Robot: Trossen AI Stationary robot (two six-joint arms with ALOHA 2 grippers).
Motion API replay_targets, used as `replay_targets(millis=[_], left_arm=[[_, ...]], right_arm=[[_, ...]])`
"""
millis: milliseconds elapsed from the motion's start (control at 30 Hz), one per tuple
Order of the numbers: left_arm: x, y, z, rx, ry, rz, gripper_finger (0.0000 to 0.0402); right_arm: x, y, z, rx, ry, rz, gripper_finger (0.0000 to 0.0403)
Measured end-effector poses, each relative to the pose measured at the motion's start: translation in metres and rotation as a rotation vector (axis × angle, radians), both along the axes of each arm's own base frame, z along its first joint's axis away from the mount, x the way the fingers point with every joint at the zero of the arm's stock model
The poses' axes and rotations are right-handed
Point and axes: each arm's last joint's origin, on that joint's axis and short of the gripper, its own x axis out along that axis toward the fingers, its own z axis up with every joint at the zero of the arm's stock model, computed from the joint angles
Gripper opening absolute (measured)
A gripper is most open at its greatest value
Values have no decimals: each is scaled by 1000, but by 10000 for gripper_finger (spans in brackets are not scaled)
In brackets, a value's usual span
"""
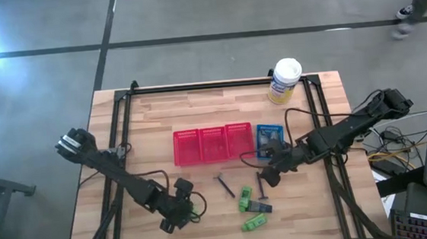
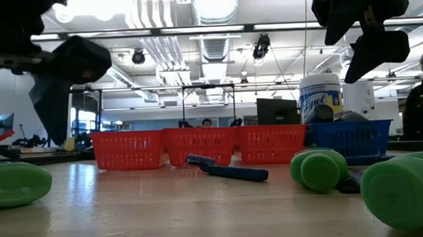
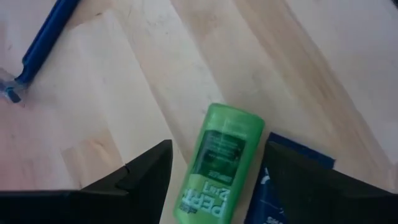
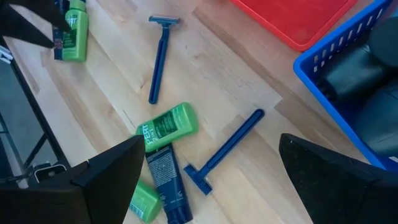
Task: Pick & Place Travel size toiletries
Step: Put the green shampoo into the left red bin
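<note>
Two dark robot arms work over a wooden table [image 1: 207, 234] strewn with travel-size toiletries. The left tool [image 1: 184, 213] hangs low near the table's front edge, its fingers [image 3: 146, 171] spread apart on either side of a bright green mini tube [image 3: 219, 163] that lies flat on the wood, not gripped; a small dark blue tube [image 3: 280, 186] lies just beside it, touching or nearly so.

The right tool [image 1: 270, 174] hovers above the table just in front of the blue mesh basket [image 1: 269, 140], its fingers [image 4: 112, 171] wide apart and holding nothing. Beneath it lie two blue razors [image 4: 159, 59] [image 4: 225, 151], well apart from each other, with a green tube [image 4: 166, 126] between them, resting against a dark tube [image 4: 168, 186], and another green tube [image 4: 144, 202] close by.

The blue basket holds grey oval bottles [image 4: 354, 68]. Three red mesh baskets [image 1: 212, 144] stand in a row beside it, and a white-and-yellow canister [image 1: 284, 80] stands at the table's far edge.
</note>
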Motion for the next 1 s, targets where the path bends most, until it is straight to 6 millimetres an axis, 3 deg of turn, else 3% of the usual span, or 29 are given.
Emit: replay_targets(millis=[533, 733, 1000], left_arm=[[4, 27, -20, -34, 126, 26, 259], [7, 28, -29, -57, 176, 15, 256], [7, 28, -26, -108, 189, 76, 199]], right_arm=[[-1, 0, -3, -6, 10, 3, 368], [-2, -1, -5, -11, 23, 3, 368], [-3, -1, -7, -23, 27, 18, 368]])
